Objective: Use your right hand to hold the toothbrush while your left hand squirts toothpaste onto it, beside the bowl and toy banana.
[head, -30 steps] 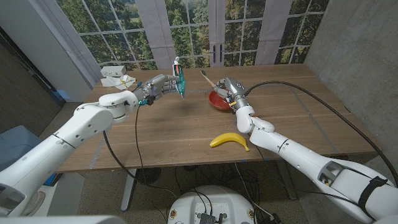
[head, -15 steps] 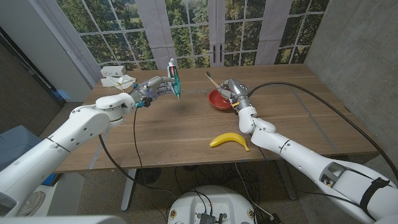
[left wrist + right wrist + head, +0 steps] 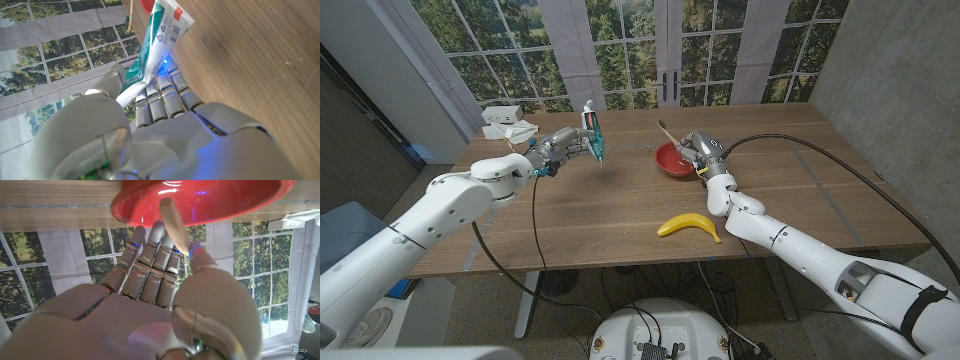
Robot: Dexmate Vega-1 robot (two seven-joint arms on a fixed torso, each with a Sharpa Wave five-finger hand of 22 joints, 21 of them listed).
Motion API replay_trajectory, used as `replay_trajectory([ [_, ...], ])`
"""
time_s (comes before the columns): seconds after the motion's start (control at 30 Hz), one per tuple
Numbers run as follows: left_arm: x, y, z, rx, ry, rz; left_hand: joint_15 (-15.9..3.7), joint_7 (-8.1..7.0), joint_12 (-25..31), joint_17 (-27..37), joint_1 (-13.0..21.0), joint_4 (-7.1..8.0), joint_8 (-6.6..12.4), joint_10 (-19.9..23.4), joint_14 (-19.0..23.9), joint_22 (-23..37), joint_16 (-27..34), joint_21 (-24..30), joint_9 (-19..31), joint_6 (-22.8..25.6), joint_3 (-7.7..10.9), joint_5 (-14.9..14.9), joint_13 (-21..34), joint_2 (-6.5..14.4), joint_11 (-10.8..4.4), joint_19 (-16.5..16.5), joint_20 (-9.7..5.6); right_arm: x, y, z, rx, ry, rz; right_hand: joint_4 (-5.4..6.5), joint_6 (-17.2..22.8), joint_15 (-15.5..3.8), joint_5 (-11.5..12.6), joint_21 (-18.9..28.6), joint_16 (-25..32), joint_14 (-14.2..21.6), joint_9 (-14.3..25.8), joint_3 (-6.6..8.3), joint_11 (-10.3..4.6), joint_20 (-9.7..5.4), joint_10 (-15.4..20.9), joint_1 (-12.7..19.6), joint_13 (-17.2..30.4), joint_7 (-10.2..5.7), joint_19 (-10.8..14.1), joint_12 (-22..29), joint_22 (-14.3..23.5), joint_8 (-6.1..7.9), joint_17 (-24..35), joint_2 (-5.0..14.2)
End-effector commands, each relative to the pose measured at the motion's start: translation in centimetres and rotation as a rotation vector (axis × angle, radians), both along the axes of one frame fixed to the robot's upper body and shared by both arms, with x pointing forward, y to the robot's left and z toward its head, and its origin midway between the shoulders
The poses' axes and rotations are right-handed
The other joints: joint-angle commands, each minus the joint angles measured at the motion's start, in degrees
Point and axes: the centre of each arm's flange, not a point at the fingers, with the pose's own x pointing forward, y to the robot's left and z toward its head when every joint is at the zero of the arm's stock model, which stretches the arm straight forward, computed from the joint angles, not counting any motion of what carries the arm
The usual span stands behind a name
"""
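My left hand [image 3: 563, 148] holds a white and teal toothpaste tube [image 3: 592, 134] upright above the table's back left, well to the left of the bowl. The left wrist view shows the tube [image 3: 156, 44] pinched between thumb and fingers [image 3: 161, 100]. My right hand [image 3: 700, 151] grips a wooden toothbrush [image 3: 668, 132] that slants up and to the left over the red bowl [image 3: 670, 163]. From the right wrist the handle [image 3: 175, 226] runs from my fingers [image 3: 150, 265] across the bowl [image 3: 200, 201]. A yellow toy banana [image 3: 688, 226] lies nearer the front edge.
A white box with yellow bits [image 3: 508, 124] sits at the wooden table's [image 3: 610, 215] back left corner. A black cable [image 3: 820, 150] arcs over the right half of the table. Windows stand behind, a concrete wall on the right.
My left hand has carried the toothpaste tube leftward, away from the bowl. The right hand and toothbrush have shifted slightly to the right above the bowl.
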Motion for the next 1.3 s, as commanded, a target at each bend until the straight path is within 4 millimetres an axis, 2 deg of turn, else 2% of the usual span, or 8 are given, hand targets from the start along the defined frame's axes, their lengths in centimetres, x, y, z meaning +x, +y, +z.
replay_trajectory([
  [0.03, -0.4, 1.0, -0.7, -0.006, 0.026, 0.081, -5.94, 0.0, -0.1, 0.0, 0.2, 0.15, 0.27, -0.5, -0.6, 0.0, -0.4, -0.2, 0.0, -0.4, -0.24, 0.2, 0.2, -0.3, -0.21, -0.6, -0.07, 0.9, -0.9, -0.9, -0.023, 0.028, -0.054, -0.12, 0.6, -4.7, 0.4, 0.5, -0.2, 0.4, 0.2, 0.58, -1.16, -4.47, 2.1, 1.8, -0.2, -0.08, -0.4, -0.3, 0.0, 0.27, 0.3, 1.36],
  [0.77, -0.9, 1.6, -1.5, 0.012, 0.113, 0.18, -4.19, 0.02, -0.3, -0.2, 0.7, 0.12, 0.26, -4.3, -5.1, -0.1, -1.7, -1.3, -0.8, -3.3, -1.11, 0.3, 0.2, -0.5, 0.61, -3.6, 0.93, 1.0, -0.9, -1.5, -0.109, 0.037, -0.119, -0.19, 0.6, -4.72, 0.4, 0.8, -0.7, 0.3, 0.2, 0.79, -1.14, -4.17, 1.9, 1.8, -0.5, -0.24, -0.6, -0.8, 0.0, 0.17, 0.3, 1.19],
  [0.93, -0.9, 1.7, -1.7, 0.008, 0.141, 0.183, -3.17, 0.08, -0.3, -0.4, 0.6, 0.19, 0.24, -5.4, -6.5, -0.2, -2.3, -1.7, -1.0, -4.2, -1.38, 0.4, 0.2, -0.7, 1.41, -4.6, 1.41, 1.0, -0.7, -1.3, -0.126, 0.049, -0.124, -0.26, 0.4, -4.67, 0.5, 0.9, -1.4, -0.4, 0.2, 0.86, -0.92, -3.8, 1.5, 1.7, -1.2, -0.22, -0.7, -1.4, 0.0, 0.05, -0.2, 0.95],
  [1.1, -1.0, 1.8, -1.8, 0.007, 0.151, 0.19, -2.97, 0.11, -0.2, -0.5, 0.5, 0.31, 0.3, -5.8, -6.8, -0.2, -2.4, -1.8, -1.1, -4.5, -1.48, 0.4, 0.2, -0.7, 1.39, -4.9, 1.55, 1.1, -0.7, -0.9, -0.144, 0.088, -0.13, 0.07, -1.7, -4.24, 1.0, 0.9, -3.4, -2.3, 0.2, 0.65, -0.38, -3.14, -0.2, 0.5, -2.0, -0.41, -1.5, -2.9, -0.1, -0.86, -1.8, 0.37],
  [1.3, -1.0, 2.0, -2.0, 0.012, 0.158, 0.187, -2.51, 0.3, -0.2, -0.7, 0.5, 0.3, 0.28, -6.5, -7.5, -0.2, -2.7, -2.1, -1.2, -5.1, -1.68, 0.4, 0.2, -0.8, 1.64, -5.5, 1.7, 1.2, -0.6, -0.7, -0.156, 0.105, -0.129, 0.58, -5.3, -3.82, 1.6, 0.9, -5.7, -4.9, 0.1, -0.26, 0.28, -2.18, -4.3, -1.7, -3.3, -0.67, -2.4, -6.0, -0.1, -2.29, -4.3, -0.45],
])
